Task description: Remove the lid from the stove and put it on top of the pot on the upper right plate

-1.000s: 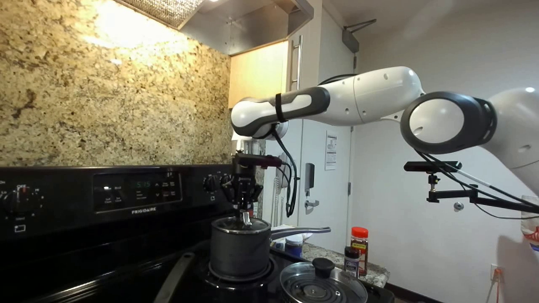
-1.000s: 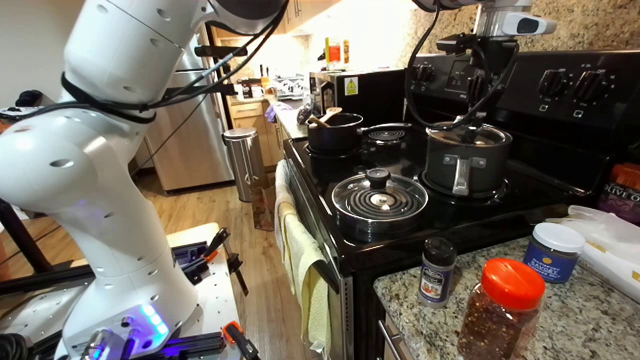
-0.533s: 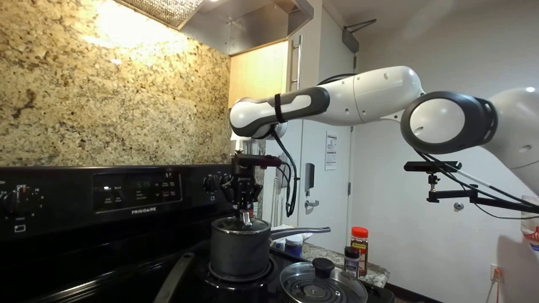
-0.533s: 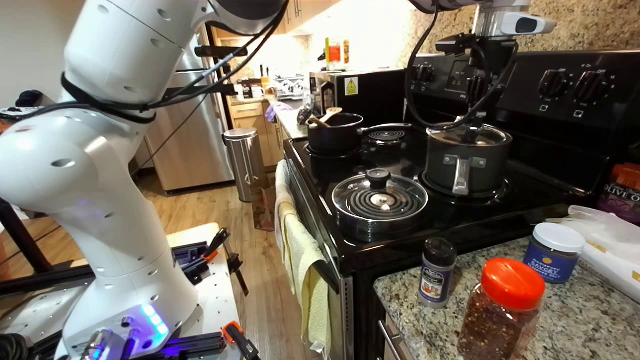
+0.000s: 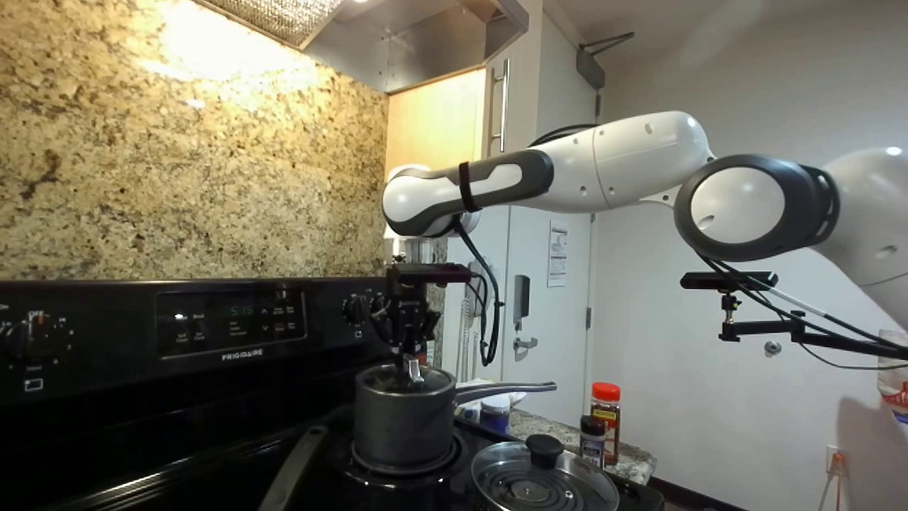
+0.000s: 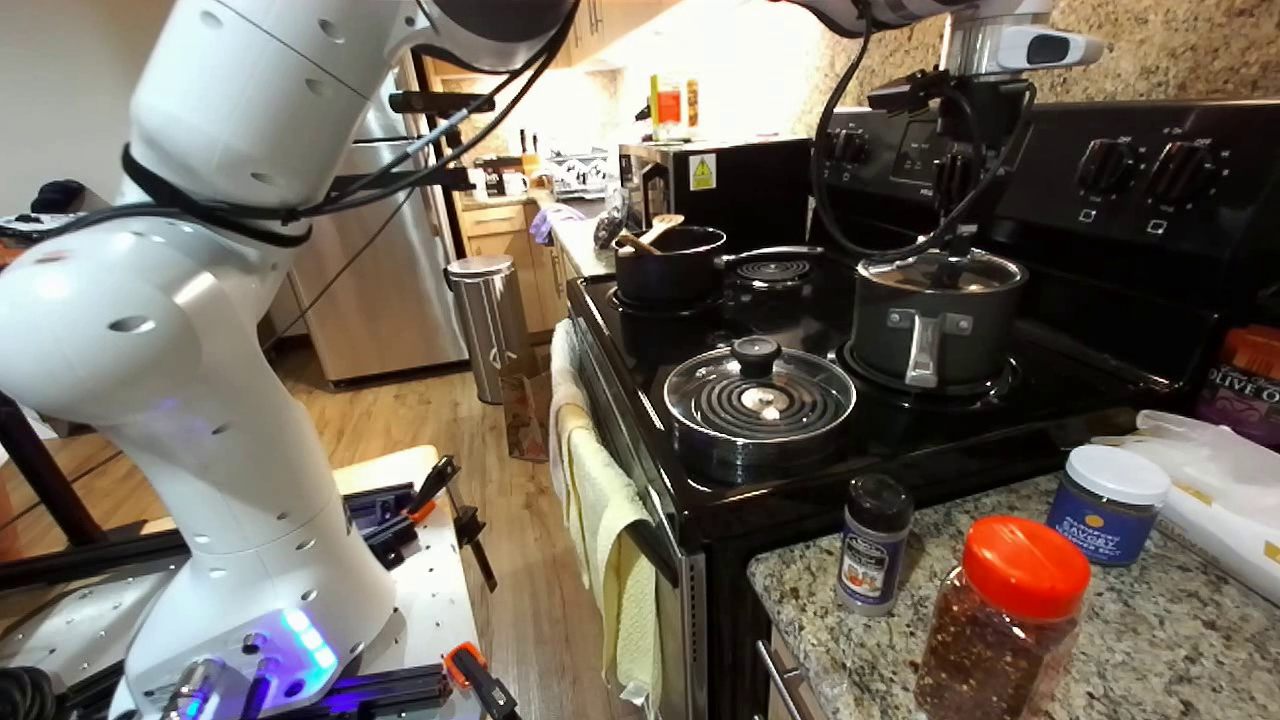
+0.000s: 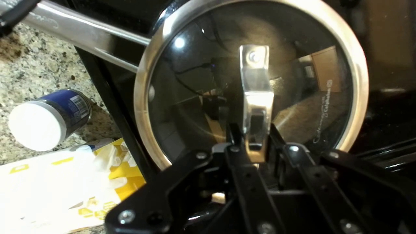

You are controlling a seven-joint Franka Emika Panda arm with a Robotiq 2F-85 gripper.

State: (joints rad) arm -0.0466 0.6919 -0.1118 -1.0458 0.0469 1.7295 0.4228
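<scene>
The glass lid [image 7: 195, 126] with its silvery rim and metal strap handle sits on top of the dark grey pot [image 5: 404, 429]. The lid also shows in both exterior views [image 5: 383, 381] [image 6: 905, 272]. The pot [image 6: 985, 345] stands on a rear burner of the black stove [image 6: 1090, 395]; its silvery handle sticks out sideways. My gripper [image 7: 253, 136] is right above the lid. Its fingers are closed against both sides of the strap handle. In both exterior views the gripper [image 5: 409, 355] [image 6: 955, 235] points straight down; the fingertips are partly hidden in an exterior view by a cable.
Another glass lid with a black knob [image 6: 758, 395] lies over the front burner. A black pot [image 6: 665, 265] with wooden utensils stands on another burner. Spice jars [image 6: 870, 545] [image 6: 1000, 630], a blue jar [image 6: 1110, 505] and a white-and-yellow packet [image 7: 65, 191] lie on the counter.
The arm has shifted slightly towards the left in an exterior view. The lid and pot rim have shifted a few pixels. The gripper stays at the lid's handle.
</scene>
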